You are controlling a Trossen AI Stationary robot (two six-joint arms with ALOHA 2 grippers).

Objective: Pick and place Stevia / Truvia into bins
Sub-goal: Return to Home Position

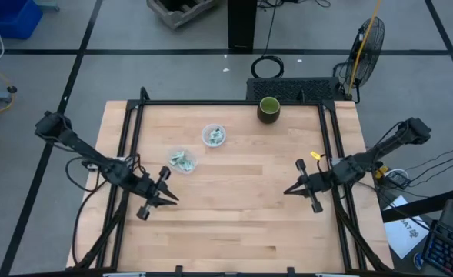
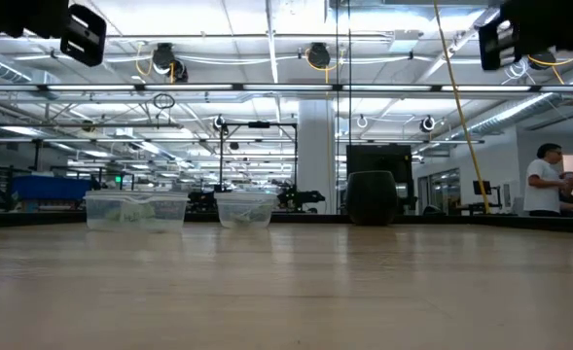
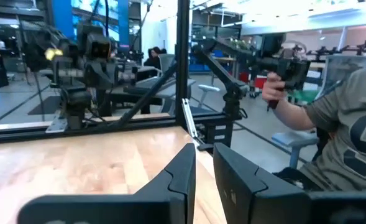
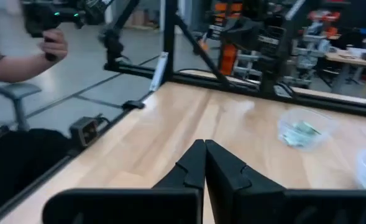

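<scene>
The white-and-green sachets lie inside the two clear bins. Some are in the round cup and some in the wider tub, both standing on the wooden table at the left of middle. The tub with its sachets also shows in the right wrist view. In the low view the tub and the cup stand left of middle. My left gripper hovers near the tub, toward the table's near edge, its fingers a narrow gap apart and empty. My right gripper is shut and empty at the table's right.
A dark green cup stands at the table's far edge, right of middle. A black frame runs round the tabletop. Bare wood lies between the two grippers. A person's hand holds a handle beyond the table.
</scene>
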